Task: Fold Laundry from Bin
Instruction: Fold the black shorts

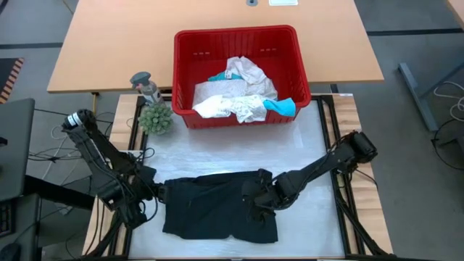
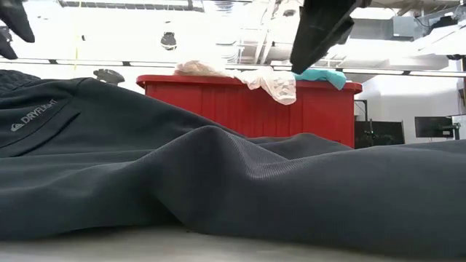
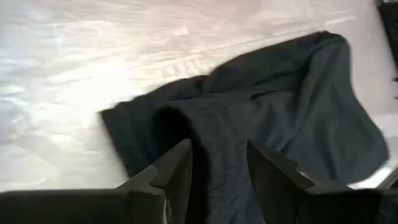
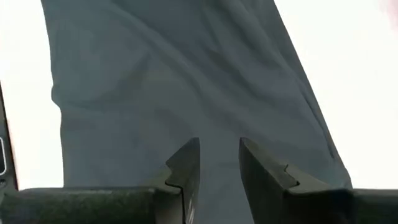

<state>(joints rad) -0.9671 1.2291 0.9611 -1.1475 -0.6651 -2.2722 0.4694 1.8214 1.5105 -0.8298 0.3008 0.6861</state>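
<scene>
Here we are looking straight down on a white work table point(image 1: 312, 145) where a black garment point(image 1: 217, 206) is lying spread out, rumpled, on the near half, well apart from the bin. The red bin point(image 1: 239, 40) is sitting at the far edge of the table, holding a heap of white lacy laundry point(image 1: 235, 98) with a teal piece point(image 1: 283, 106) showing at its right side and again behind the white pile. In the low view we are seeing the white cloth point(image 2: 277, 84) draping over the bin's near rim point(image 2: 218, 80), with the black garment's ridged folds point(image 2: 218, 182) filling the foreground and small lettering printed near its left edge. The left gripper point(image 1: 161, 192) is reaching in from the left and meeting the garment's left edge; in its wrist view its fingers point(image 3: 177, 174) are standing parted with dark cloth lying between and beyond them, not clamped on it as far as we can tell. The right gripper point(image 1: 255, 194) is resting over the garment's right-hand part; in its wrist view its fingers point(image 4: 186, 165) are likewise parted, a gap between them, hovering above the grey-black fabric point(image 4: 186, 81). Just left of the bin, a small green plant point(image 1: 155, 117) is standing at the table's far left corner, with a small grey object point(image 1: 145, 83) just behind it.
</scene>
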